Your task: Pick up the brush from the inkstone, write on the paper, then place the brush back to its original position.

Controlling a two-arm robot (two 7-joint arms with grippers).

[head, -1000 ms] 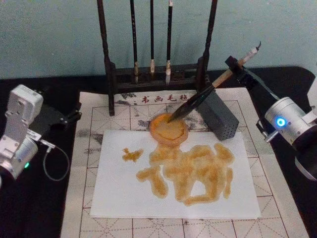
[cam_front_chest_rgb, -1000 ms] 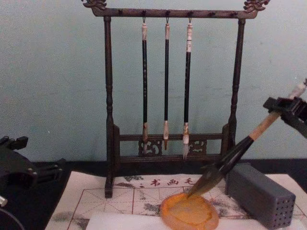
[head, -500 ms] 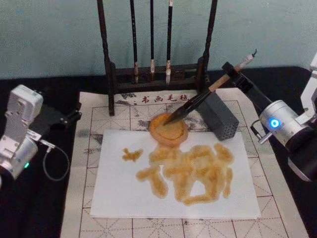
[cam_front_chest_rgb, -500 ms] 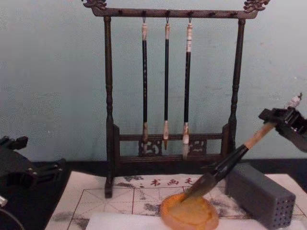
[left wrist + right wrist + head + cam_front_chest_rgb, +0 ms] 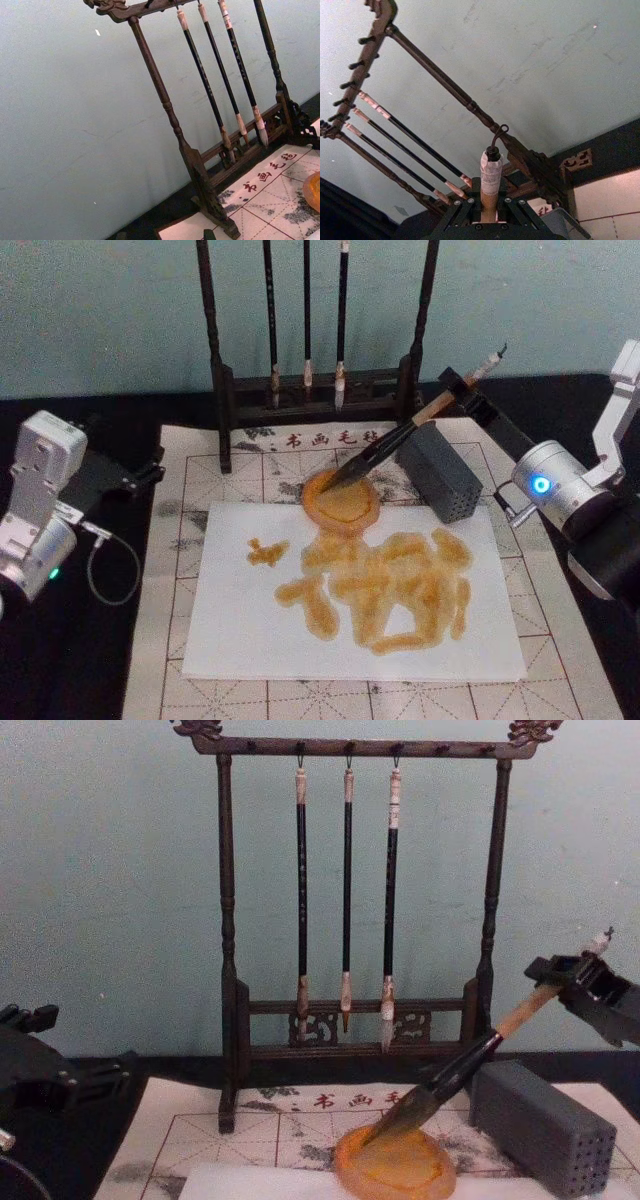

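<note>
Logged paper (image 5: 240,640), smeared with amber strokes, just in front of inkstone (image 5: 345,526). Noted brush rack (image 5: 227,920) behind inkstone. Left gripper (image 5: 130,478) parked well left of inkstone; open. Grey block (image 5: 440,475) just right of inkstone. Found brush (image 5: 385,448) slanted, tip in inkstone. Right gripper (image 5: 455,390) up-right of inkstone, fingers clamped on brush handle

Staged calligraphy bench, lab-style setup: plain teal wall (image 5: 100,320) at 12 o'clock, wooden brush rack (image 5: 226,920) with three hanging brushes (image 5: 347,900) before it, gridded practice mat (image 5: 190,470) with printed characters on a black surface (image 5: 90,660), white paper (image 5: 240,630) at centre.
</note>
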